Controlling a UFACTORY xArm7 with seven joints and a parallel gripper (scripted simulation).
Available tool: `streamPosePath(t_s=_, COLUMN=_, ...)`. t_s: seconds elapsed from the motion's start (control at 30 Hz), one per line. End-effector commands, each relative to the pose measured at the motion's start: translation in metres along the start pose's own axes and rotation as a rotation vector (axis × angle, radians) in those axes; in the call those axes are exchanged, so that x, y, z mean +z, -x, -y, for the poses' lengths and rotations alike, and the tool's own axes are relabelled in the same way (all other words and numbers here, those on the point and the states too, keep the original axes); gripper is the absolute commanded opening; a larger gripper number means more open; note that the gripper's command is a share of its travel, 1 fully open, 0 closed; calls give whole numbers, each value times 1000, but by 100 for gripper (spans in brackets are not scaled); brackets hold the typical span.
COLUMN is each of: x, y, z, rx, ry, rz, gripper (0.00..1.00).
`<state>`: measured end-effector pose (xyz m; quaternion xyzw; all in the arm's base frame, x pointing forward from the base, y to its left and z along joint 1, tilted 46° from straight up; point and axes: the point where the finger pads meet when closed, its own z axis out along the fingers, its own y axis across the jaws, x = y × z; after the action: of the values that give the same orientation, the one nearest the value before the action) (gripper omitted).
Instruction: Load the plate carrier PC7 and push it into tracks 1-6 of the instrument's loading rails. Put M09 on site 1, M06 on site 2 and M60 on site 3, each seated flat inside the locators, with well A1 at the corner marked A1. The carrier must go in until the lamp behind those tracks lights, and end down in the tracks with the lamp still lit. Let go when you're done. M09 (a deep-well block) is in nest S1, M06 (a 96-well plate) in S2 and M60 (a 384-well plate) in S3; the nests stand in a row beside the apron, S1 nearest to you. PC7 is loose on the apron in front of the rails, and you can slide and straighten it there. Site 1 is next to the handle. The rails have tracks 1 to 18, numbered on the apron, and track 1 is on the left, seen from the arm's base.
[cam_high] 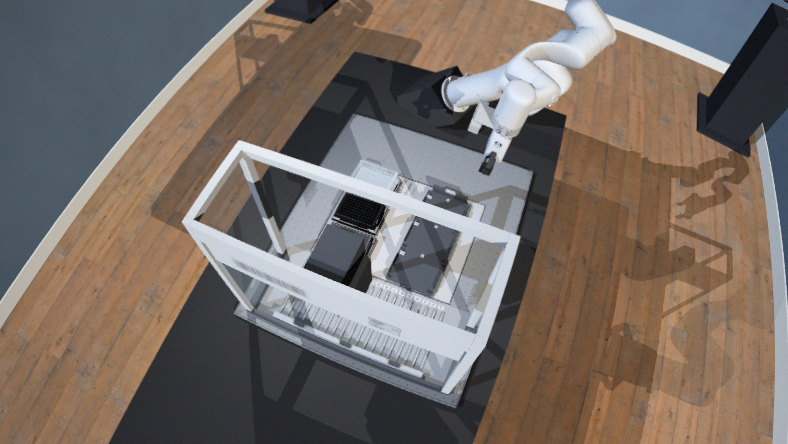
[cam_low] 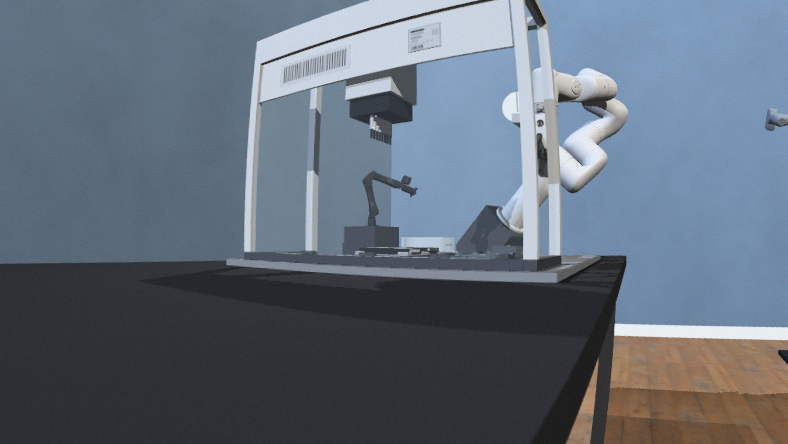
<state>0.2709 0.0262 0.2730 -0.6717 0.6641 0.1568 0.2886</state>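
Right now M09, the pale deep-well block, sits in its nest at the 12 o'clock end of the plate row beside the carrier PC7, while the gripper, fingers spread wide on nothing, hovers well off toward 1 o'clock, with everything left to load.

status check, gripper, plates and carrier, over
Gripper open, empty, above the apron. Three plates in nests, carrier PC7 unloaded outside the rails. White frame beam crosses above nests.
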Motion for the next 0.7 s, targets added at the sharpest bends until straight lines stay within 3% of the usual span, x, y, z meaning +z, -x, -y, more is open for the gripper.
streamPosePath(t_s=0.0, x=-7, y=-3, z=17, rx=1, ry=-6, rz=14, gripper=100)
streamPosePath(t_s=0.67, x=-24, y=-32, z=94, rx=10, ry=-28, rz=60, gripper=100)
